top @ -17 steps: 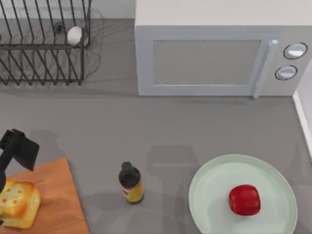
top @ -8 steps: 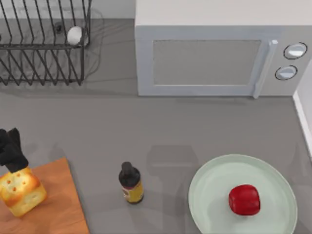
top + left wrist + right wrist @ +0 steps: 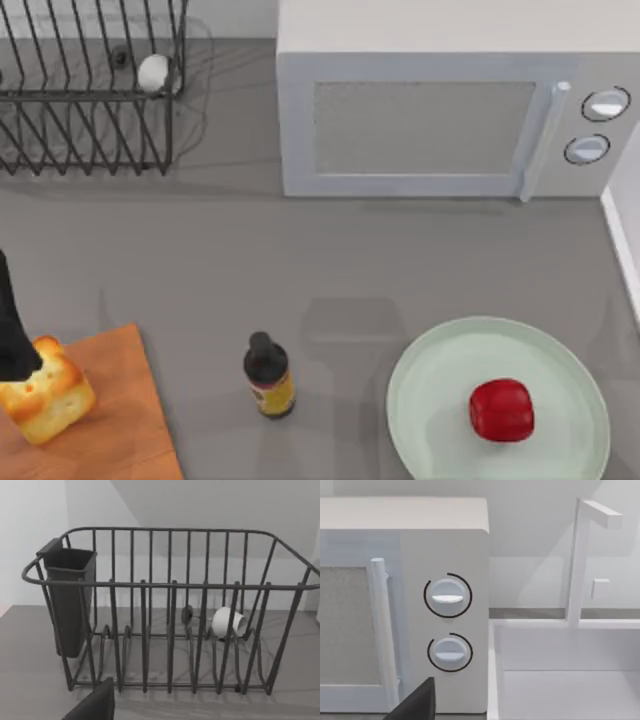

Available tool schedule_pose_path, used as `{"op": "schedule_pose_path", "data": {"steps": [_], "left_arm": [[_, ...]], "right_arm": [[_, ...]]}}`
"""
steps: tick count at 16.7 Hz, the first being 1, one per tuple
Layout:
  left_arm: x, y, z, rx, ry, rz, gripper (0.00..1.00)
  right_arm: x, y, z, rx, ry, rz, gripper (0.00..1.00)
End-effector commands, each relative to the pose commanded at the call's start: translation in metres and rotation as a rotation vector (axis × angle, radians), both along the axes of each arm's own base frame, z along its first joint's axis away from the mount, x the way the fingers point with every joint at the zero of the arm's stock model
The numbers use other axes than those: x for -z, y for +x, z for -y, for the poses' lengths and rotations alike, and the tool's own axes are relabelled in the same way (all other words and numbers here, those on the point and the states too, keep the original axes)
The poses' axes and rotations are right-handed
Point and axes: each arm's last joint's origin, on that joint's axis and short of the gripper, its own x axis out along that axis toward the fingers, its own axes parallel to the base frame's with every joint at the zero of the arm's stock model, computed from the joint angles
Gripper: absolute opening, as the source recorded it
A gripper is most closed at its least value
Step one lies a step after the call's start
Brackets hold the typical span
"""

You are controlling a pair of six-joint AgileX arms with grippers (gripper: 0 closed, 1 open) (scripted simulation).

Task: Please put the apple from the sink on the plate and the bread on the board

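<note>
The golden bread (image 3: 47,397) lies on the orange-brown board (image 3: 120,420) at the table's front left. My left gripper (image 3: 16,345) hangs at the left edge just behind the bread, open and holding nothing. One of its dark fingers (image 3: 95,705) shows in the left wrist view, which faces the dish rack (image 3: 170,610). The red apple (image 3: 501,409) rests on the mint-green plate (image 3: 430,380) at the front right. A dark finger (image 3: 417,702) of my right gripper shows in the right wrist view, open, facing the white sink (image 3: 493,670).
A dark bottle (image 3: 268,376) stands between board and plate. The microwave (image 3: 420,120) fills the back, its knobs (image 3: 447,597) close to the right arm. The wire dish rack (image 3: 90,90) with a white cup (image 3: 153,72) sits back left. A faucet (image 3: 577,560) rises behind the sink.
My left gripper has pulled back from over the board to the left edge. The bread stays on the board, turned and shifted slightly.
</note>
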Motion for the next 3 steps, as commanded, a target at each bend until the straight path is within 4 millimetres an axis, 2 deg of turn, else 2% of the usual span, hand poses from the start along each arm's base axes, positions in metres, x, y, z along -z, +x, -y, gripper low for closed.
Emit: {"op": "schedule_pose_path", "data": {"steps": [3], "left_arm": [[0.0031, 0.0002, -0.0004, -0.004, 0.015, 0.002, 1.0]], "right_arm": [[0.0, 0.0, 0.0, 0.0, 0.0, 0.0, 1.0]]}}
